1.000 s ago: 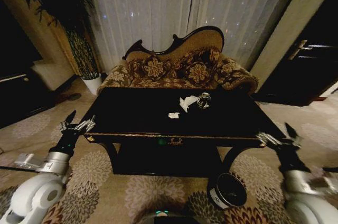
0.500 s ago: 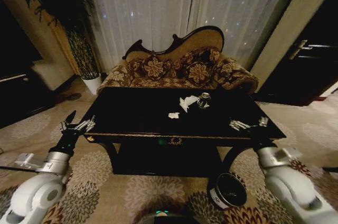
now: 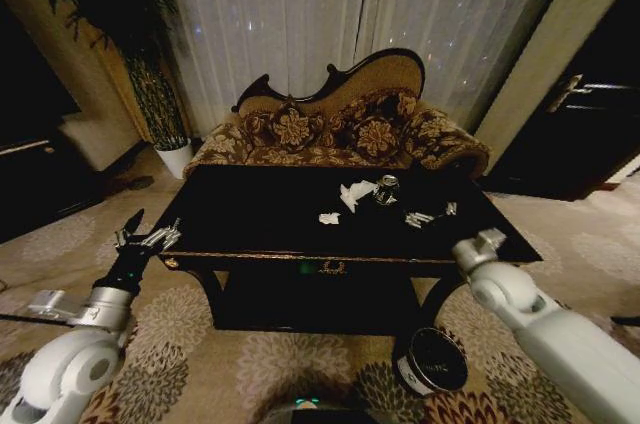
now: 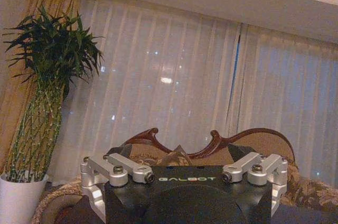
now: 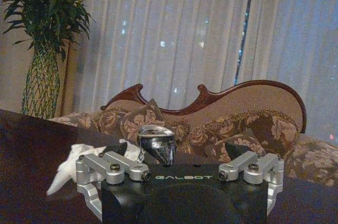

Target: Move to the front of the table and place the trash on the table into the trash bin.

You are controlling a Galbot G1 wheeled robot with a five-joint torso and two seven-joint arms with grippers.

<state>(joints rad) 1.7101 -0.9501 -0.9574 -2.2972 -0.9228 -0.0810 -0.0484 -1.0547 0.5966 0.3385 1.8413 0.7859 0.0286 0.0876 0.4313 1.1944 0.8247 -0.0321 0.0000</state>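
The black glossy table (image 3: 250, 219) stands before me in the head view. On it lies the trash: a shiny-topped can (image 3: 386, 189), crumpled white paper (image 3: 352, 194) and a small white scrap (image 3: 329, 218). My right gripper (image 3: 430, 214) hovers open over the table's right part, just in front and to the right of the can. The right wrist view shows the can (image 5: 157, 143) and the paper (image 5: 71, 166) close ahead of the open right gripper (image 5: 179, 170). My left gripper (image 3: 148, 239) stays open off the table's front left corner. The dark trash bin (image 3: 432, 359) sits on the carpet below the table's front right.
A floral sofa (image 3: 340, 129) stands right behind the table, against white curtains. A tall potted plant (image 3: 150, 74) is at the back left and a dark door (image 3: 590, 114) at the right. Patterned carpet (image 3: 200, 364) surrounds the table.
My right arm has swung from beyond the table's front right corner down and inward over the tabletop, toward the can. The left arm and the trash have not moved.
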